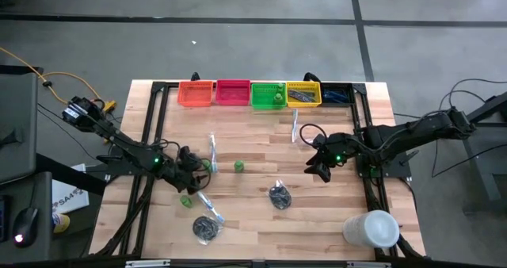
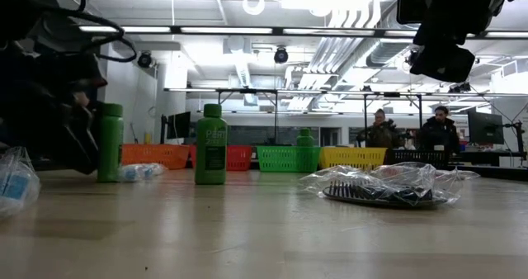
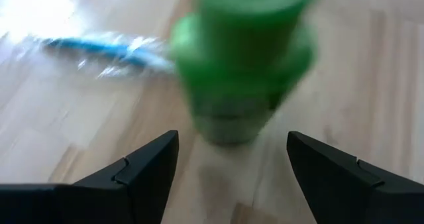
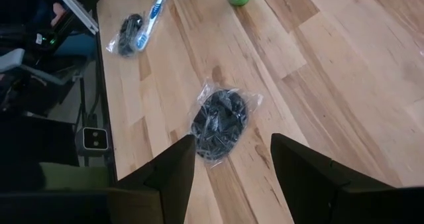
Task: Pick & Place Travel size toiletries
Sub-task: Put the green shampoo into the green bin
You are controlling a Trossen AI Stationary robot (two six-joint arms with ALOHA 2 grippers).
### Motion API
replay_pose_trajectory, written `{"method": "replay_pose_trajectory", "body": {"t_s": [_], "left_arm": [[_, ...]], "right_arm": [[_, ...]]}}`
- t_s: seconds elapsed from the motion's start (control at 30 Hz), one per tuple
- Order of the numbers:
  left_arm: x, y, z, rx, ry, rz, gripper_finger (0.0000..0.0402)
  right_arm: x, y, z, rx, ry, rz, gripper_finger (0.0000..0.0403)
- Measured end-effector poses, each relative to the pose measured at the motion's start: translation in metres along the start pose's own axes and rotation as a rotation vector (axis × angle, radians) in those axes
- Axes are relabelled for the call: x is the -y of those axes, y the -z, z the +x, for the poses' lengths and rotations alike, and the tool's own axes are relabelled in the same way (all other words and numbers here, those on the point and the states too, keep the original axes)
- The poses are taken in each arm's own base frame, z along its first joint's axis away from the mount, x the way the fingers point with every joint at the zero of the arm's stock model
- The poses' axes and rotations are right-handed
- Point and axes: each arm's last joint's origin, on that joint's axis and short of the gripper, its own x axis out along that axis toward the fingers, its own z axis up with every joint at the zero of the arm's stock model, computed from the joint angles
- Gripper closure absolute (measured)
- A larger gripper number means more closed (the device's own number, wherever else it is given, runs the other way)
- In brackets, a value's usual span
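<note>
**Bins, a white cylinder and the room around the wooden surface**

A pale wooden surface (image 1: 261, 145) carried everything. Along its far edge stood a row of five bins, side by side: an orange bin (image 1: 196, 93), a pink bin (image 1: 232, 93), a green bin (image 1: 268, 94), a yellow bin (image 1: 304, 93) and a dark-blue bin (image 1: 337, 94) at the end. Well apart from that row, at the opposite near corner on the dark-blue bin's side, lay a large white cylinder (image 1: 371, 228). Beyond the bins, in the low view, two people (image 2: 410, 133) sat in the room under bright ceiling lights (image 2: 252, 2). Grey floor (image 1: 238, 30) surrounded the surface.
</note>
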Motion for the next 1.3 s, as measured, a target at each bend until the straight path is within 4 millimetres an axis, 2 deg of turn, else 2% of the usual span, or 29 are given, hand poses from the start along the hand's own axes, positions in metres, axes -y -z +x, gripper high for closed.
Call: {"method": "replay_pose_trajectory", "body": {"t_s": [0.17,0.33,0.47,0.6,0.83,1.3], "left_arm": [[-0.003,-0.001,0.002,-0.009,-0.013,0.026,0.0114],[-0.009,-0.005,0.005,-0.010,-0.047,-0.033,0.0075],[-0.007,-0.010,0.006,0.031,-0.023,0.038,0.0054],[-0.007,-0.010,0.007,0.029,-0.028,0.073,0.0053],[-0.012,-0.015,0.009,0.065,-0.075,-0.046,0.0053],[-0.012,-0.013,0.011,0.064,-0.098,-0.049,0.0053]], "right_arm": [[0.000,0.000,0.000,0.000,0.000,0.005,0.0211],[0.000,0.000,0.000,0.001,0.002,0.011,0.0211],[0.000,0.000,0.000,0.002,0.002,0.022,0.0211],[0.000,0.000,0.000,0.001,0.002,0.026,0.0211],[0.000,0.000,0.000,0.005,0.006,0.026,0.0211],[0.001,-0.001,0.000,0.023,0.023,0.013,0.0211]]}}
